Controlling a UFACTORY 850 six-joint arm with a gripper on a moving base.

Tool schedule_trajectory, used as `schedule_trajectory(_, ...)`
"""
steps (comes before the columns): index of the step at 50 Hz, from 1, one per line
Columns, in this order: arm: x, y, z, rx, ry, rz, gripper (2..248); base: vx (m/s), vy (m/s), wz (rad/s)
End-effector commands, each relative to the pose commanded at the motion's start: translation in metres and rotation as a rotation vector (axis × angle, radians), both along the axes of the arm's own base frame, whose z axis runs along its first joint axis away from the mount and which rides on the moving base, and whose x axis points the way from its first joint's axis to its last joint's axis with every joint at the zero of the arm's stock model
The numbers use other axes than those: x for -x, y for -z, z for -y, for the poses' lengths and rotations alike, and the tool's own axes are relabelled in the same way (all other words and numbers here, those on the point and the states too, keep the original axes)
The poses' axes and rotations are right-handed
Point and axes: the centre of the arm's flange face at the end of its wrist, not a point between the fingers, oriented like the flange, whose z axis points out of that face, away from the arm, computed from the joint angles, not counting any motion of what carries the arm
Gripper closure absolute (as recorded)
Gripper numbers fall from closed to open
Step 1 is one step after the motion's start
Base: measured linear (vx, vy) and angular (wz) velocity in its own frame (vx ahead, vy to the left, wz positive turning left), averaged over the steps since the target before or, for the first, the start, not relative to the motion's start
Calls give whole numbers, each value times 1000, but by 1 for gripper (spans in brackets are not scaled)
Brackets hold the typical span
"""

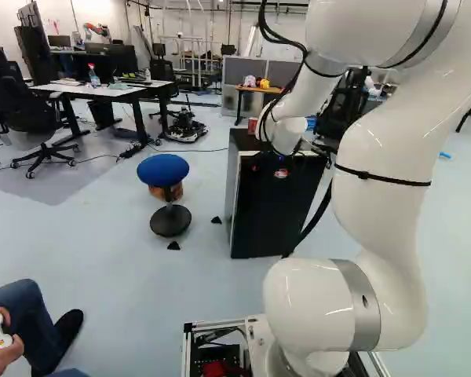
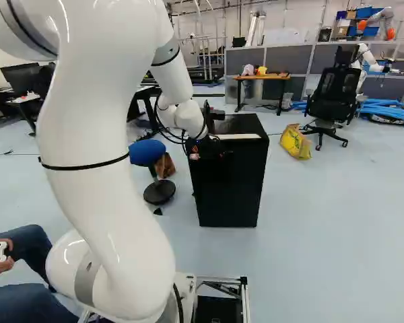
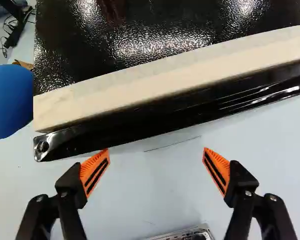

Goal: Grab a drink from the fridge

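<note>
We had the hand (image 3: 156, 150) spread open near the fridge (image 2: 229, 185), our drink out of sight, presumably inside, and pads (image 3: 94, 171) closing too far out risked missing the door (image 3: 140, 122).

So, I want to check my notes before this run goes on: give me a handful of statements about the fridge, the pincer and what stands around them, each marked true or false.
1. The pincer is open. True.
2. The fridge door hangs wide open. False: it looks shut.
3. In the left base view, the blue-seated stool stands left of the fridge. True.
4. The yellow bag rests on top of the fridge. False: it is on the floor.
5. The pincer is gripping a can. False: nothing is between its fingers.
</note>
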Motion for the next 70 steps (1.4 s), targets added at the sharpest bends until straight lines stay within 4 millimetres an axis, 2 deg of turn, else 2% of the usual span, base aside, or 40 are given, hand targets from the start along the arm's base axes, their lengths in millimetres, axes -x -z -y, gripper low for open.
schedule_trajectory(23,42,-2,-10,2,-6,0,3,0,0,0)
schedule_trajectory(49,81,-13,-20,54,-23,176,3,0,0,0)
schedule_trajectory(57,84,-18,-24,74,-39,246,3,0,0,0)
schedule_trajectory(70,74,-27,-31,104,-67,367,3,0,0,0)
